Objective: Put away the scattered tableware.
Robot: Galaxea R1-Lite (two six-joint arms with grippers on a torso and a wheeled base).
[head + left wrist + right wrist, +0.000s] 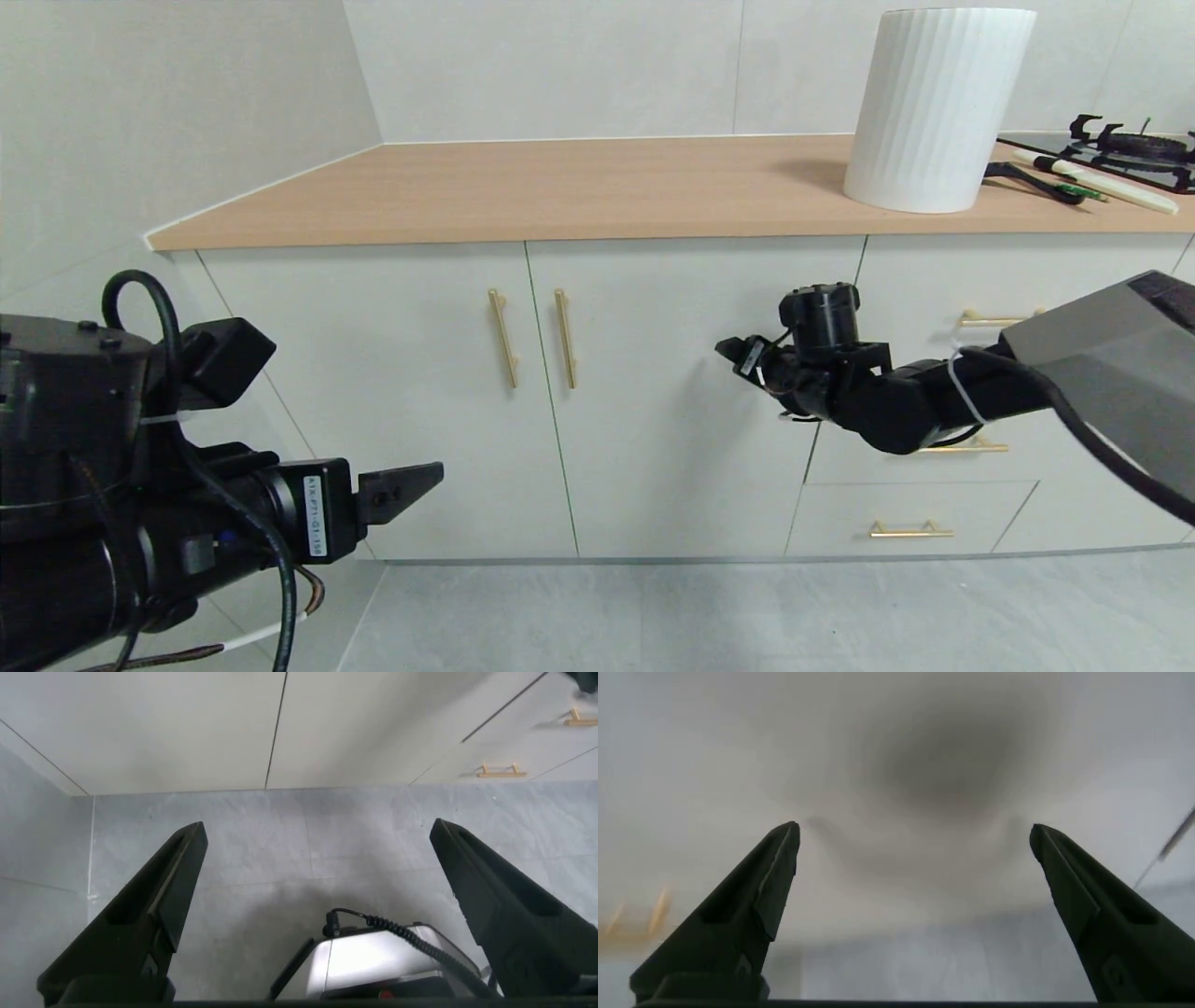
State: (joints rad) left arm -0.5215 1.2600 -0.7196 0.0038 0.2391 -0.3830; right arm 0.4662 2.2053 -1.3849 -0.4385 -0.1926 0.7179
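Scattered tableware lies on the wooden counter at the far right: a black spoon (1025,177), a cream-handled utensil (1111,184) and a small green-tipped piece (1086,194). A tall white ribbed container (936,107) stands just left of them. My right gripper (734,353) hangs below counter height, close in front of a white cabinet door (906,756); it is open (912,831) and holds nothing. My left gripper (420,481) is low at the left, far from the counter. In its wrist view it is open (318,829) over the grey floor, also holding nothing.
A gas hob burner (1134,145) sits at the counter's far right corner. White cabinet doors with gold handles (504,338) and drawers (910,530) run below the counter. Tiled walls close the left side and back. The counter's left half (467,191) is bare wood.
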